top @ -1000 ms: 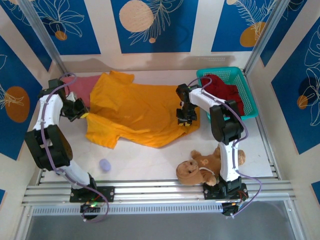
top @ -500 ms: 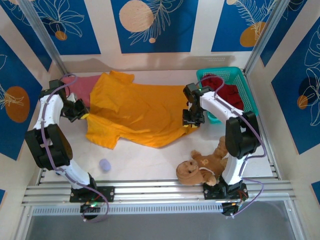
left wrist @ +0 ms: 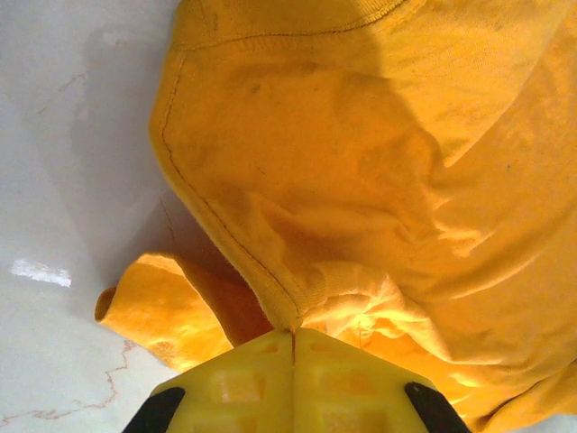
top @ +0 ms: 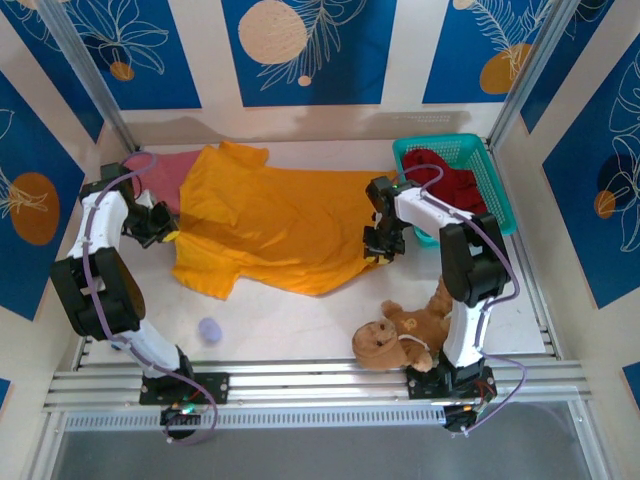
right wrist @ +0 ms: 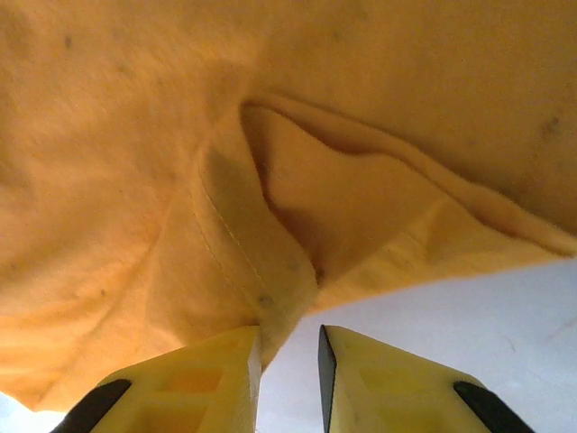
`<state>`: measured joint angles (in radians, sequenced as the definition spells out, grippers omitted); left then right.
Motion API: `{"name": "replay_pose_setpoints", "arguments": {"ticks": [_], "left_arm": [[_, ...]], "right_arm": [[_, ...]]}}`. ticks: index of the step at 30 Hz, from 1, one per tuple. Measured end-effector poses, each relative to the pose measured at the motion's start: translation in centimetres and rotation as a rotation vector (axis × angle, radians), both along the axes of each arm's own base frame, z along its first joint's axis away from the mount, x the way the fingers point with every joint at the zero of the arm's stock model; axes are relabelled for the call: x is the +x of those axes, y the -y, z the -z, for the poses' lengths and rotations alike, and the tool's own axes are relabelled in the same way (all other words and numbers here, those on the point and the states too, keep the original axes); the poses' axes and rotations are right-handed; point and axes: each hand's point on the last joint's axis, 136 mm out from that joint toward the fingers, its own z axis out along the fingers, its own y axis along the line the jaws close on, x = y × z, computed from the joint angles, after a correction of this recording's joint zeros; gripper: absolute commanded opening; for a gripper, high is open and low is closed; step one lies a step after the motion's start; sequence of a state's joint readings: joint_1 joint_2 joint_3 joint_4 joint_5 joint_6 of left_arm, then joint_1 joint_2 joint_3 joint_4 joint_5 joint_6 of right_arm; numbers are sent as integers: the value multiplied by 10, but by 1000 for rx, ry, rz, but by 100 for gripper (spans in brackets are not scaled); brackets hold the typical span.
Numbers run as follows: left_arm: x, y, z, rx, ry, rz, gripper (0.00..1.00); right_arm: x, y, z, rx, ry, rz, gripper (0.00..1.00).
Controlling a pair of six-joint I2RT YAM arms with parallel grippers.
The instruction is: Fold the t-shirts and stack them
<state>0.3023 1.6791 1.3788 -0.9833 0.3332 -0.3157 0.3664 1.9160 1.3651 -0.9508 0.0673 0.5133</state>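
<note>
Pinching orange t-shirt (top: 270,225) edge at 9 o'clock with left fingers (left wrist: 261,370) pressed together, prob. to anchor it, spread over bench (top: 300,320) centre. Holding right fingers (right wrist: 216,365) slightly apart at 3 o'clock hem; hem maybe not betw. them yet.

Orange shirt (top: 280,225): soft cloth, matt, creased, stitched hems.
Pink shirt (top: 160,175): soft matt cloth.
Dark red shirt (top: 455,185): soft cloth, crumpled.
Basket (top: 440,140): teal plastic, mesh walls.
Teddy (top: 400,335): brown fuzzy plush.
Table (top: 290,320): white, smooth, bit shiny, faint marble lines.
Rails (top: 320,378): bare metal, ribbed.
Left gripper (left wrist: 293,338) fingers (left wrist: 234,388): yellow plastic, smooth, dull.
Right gripper (right wrist: 288,341) fingers (right wrist: 198,379): same yellow plastic.
Wall (top: 300,50): flat printed panels, matt.
</note>
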Motion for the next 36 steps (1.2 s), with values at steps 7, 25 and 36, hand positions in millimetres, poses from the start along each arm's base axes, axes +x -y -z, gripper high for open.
{"name": "replay_pose_setpoints", "arguments": {"ticks": [7,25,36], "left_arm": [[0,0,0,0,0,0,0],[-2,1,2,-2,-7,2,0],[-3,2,4,-4,-12,2,0]], "right_arm": [[12,-10,5,22,1,-14,30],[6,-4,-11,1,47,-15,30],[-7,3,-3,6,10,13,24]]}}
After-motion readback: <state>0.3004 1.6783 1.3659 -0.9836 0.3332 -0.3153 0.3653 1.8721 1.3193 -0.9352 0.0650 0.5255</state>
